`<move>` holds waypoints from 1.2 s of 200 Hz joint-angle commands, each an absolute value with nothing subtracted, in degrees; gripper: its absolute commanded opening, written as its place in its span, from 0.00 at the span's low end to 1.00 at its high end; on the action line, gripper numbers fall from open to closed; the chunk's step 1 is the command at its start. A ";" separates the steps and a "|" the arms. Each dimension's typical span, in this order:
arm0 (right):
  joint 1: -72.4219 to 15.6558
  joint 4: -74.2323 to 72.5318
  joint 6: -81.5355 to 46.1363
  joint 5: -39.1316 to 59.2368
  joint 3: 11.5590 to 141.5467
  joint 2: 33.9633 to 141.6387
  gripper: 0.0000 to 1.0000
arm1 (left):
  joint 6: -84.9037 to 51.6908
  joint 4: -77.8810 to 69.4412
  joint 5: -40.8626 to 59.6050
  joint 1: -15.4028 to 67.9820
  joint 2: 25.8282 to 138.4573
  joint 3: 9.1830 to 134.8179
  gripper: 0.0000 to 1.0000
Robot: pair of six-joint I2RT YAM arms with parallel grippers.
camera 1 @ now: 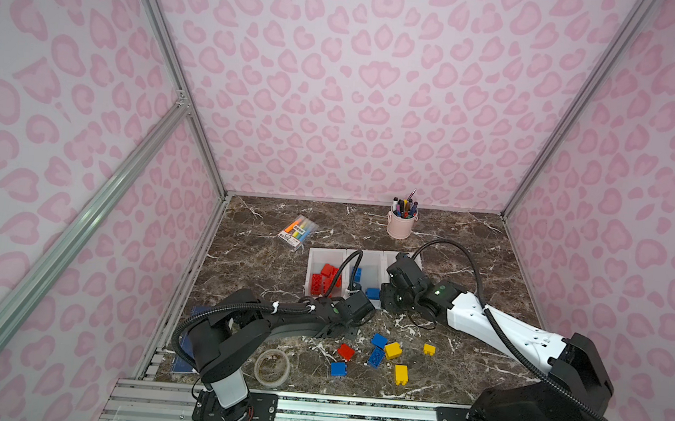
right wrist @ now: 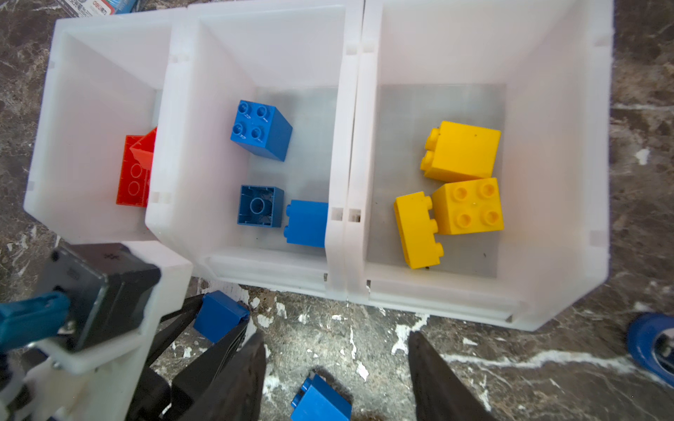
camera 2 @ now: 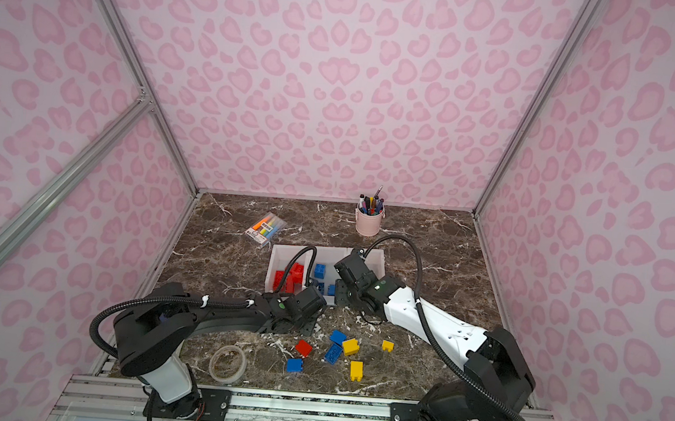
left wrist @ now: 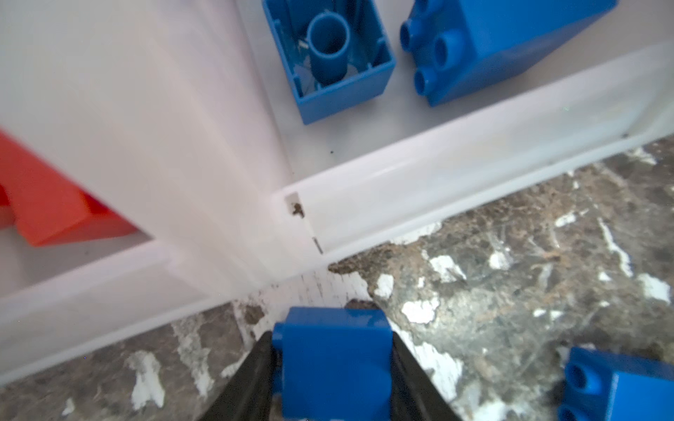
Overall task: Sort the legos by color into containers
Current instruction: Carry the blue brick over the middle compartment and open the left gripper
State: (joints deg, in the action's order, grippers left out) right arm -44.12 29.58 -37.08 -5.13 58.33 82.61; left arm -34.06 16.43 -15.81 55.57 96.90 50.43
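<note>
As left tool (left wrist: 332,340) pinches lego (left wrist: 335,368), arm (camera 1: 276,318) extends low.

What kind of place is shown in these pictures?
Most likely a robot test booth dressed as a desk: a left arm and a right arm are mounted on a metal rail, pink patterned panels in an aluminium frame enclose a marble-look table, and a pen cup stands at the back.

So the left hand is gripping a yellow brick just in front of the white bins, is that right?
Not quite. The brick in the left hand is blue, not yellow; the left wrist view shows it clamped there. It is indeed just in front of the white bins.
</note>
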 commanded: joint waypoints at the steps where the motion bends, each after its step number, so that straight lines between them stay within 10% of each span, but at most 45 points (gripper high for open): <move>1: -44.12 29.27 -37.56 -5.80 57.99 82.57 0.63 | -34.32 16.17 -15.65 55.55 97.12 50.37 0.45; 109: -44.08 30.99 -37.83 -7.88 57.60 79.55 0.63 | -32.06 20.17 -13.31 56.69 88.96 56.49 0.43; 240: -44.03 34.67 -39.93 -11.22 52.88 68.51 0.62 | -21.05 23.76 -11.51 47.34 107.09 79.12 0.54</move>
